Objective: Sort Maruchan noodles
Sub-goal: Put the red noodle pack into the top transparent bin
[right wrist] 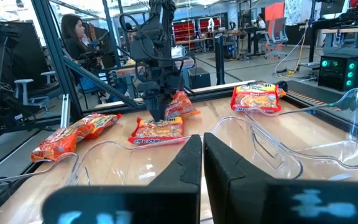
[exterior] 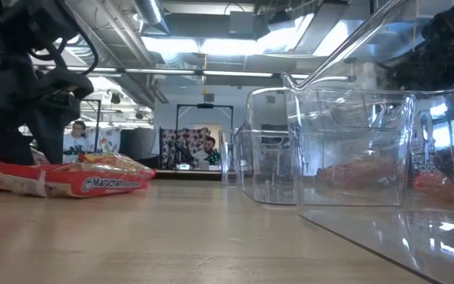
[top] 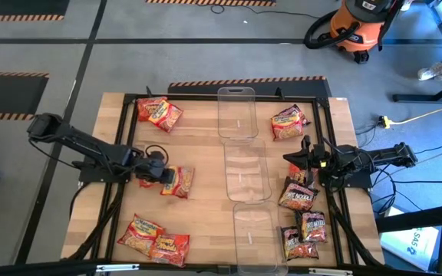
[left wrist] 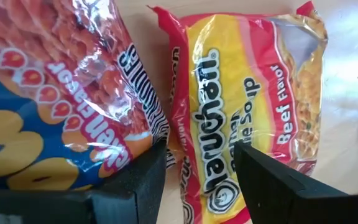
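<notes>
Left side of the desk (top: pixel 206 192): the left end effector (top: pixel 157 170) is down at the desk surface, at the middle of a pair of overlapping Maruchan noodles packets (top: pixel 176 181). The left wrist view shows its fingers (left wrist: pixel 143 180) parted around the edge of the yellow-red beef packet (left wrist: pixel 247 118), with an orange-red packet (left wrist: pixel 61 93) lapping beside it. Whether the pads already press the wrapper cannot be told.

More packets lie far left (top: pixel 159 113) and near left (top: pixel 153 238).

Centre: three clear bins (top: pixel 248 176) stand in a row from far to near. They look unfilled in the high view.

Right side: one packet lies far right (top: pixel 288 123) and a cluster of dark packets (top: pixel 301 215) near right. The right end effector (top: pixel 307 159) waits above the right edge of the desk, fingers closed on nothing.

Handling, as a judgement: each packet is light, with a stiff, brittle noodle block inside a crinkly, slippery film. Take hold across a short edge or over the block's thickness, with moderate force; a hard squeeze likely cracks the block. Overlapping packets risk a double pick, so the hold should take one wrapper only.
</notes>
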You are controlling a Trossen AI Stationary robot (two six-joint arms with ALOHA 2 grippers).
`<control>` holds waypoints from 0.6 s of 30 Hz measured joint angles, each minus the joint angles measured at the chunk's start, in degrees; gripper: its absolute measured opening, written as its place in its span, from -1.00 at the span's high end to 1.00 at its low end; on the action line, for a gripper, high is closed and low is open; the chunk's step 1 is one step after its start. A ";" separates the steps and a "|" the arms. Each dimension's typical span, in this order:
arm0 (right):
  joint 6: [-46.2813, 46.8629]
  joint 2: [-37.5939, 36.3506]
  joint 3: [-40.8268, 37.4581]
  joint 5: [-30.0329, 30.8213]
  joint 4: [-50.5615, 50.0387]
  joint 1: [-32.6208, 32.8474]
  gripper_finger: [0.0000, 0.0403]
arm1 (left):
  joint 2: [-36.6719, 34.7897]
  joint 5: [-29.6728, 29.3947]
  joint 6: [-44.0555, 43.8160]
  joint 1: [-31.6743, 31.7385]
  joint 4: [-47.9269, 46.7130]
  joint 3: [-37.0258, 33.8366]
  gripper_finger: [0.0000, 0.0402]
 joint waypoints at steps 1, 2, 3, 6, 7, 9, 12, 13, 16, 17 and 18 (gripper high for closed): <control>0.00 0.00 0.00 -0.02 -0.02 -0.02 0.99 | 0.37 -0.04 0.23 0.00 0.11 0.00 0.09; 0.00 0.00 0.00 0.00 -0.01 -0.02 0.99 | 0.64 -0.16 0.45 0.00 0.22 0.00 0.09; 0.00 0.00 0.00 0.00 0.00 -0.02 0.99 | 0.95 -0.21 0.92 0.00 0.54 0.00 0.09; 0.00 0.00 0.00 0.00 0.00 0.01 0.99 | 1.93 -0.49 3.04 0.00 2.64 0.00 0.09; 0.00 0.00 0.00 -0.02 0.00 -0.02 0.99 | 2.15 -0.83 3.26 0.00 3.13 -0.02 0.09; 0.00 0.00 0.00 0.00 -0.01 -0.02 0.99 | 3.01 -1.80 4.35 0.00 3.84 -0.02 0.09; 0.00 0.00 0.00 -0.02 0.00 -0.02 0.99 | 4.89 -2.53 5.23 0.00 4.27 0.02 0.09; 0.00 0.00 0.00 -0.02 0.00 -0.02 0.99 | 5.64 -2.66 5.35 0.00 4.82 0.06 0.10; 0.00 0.00 0.00 -0.02 -0.01 -0.01 0.99 | 7.81 -3.32 7.01 0.00 7.55 0.05 0.20; 0.00 0.00 -0.01 -0.02 -0.02 -0.02 0.99 | 8.52 -3.41 7.54 0.01 8.72 0.04 0.26; 0.00 0.00 -0.01 -0.02 -0.01 0.00 0.99 | 9.18 -3.43 7.90 0.02 9.73 0.02 0.33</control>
